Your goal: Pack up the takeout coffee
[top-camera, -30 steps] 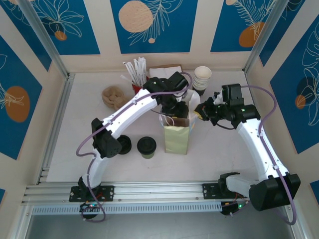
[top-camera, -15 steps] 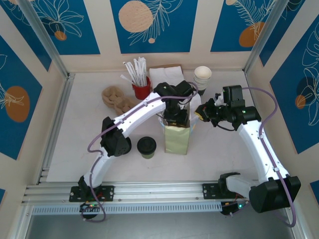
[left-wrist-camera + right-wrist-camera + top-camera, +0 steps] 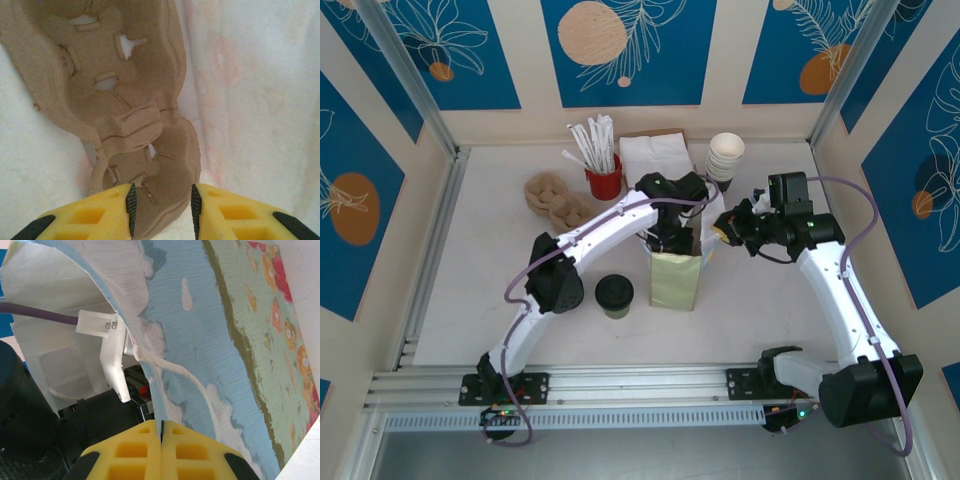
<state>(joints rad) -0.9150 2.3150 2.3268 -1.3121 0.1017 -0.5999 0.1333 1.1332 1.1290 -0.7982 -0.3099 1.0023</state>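
Observation:
The takeout coffee [image 3: 614, 294], a small cup with a black lid and an olive-green side, stands on the table left of the paper bag [image 3: 675, 282]. My left gripper [image 3: 672, 238] reaches down into the bag's open mouth. Inside, between the bag's white walls [image 3: 260, 100], its jaws [image 3: 162, 210] are open at the end lobe of a brown pulp cup carrier [image 3: 125, 125]. My right gripper [image 3: 725, 228] is at the bag's right side. Its jaws [image 3: 161, 432] are shut on the bag's rim [image 3: 210, 340], holding the mouth open.
A second brown cup carrier [image 3: 555, 198] lies at the back left. Behind the bag are a red cup of straws [image 3: 603, 180], white napkins [image 3: 652, 148] and stacked cream paper cups [image 3: 726, 155]. Patterned walls enclose three sides.
My left gripper has gone down into the bag's mouth. The right gripper has held still on the rim.

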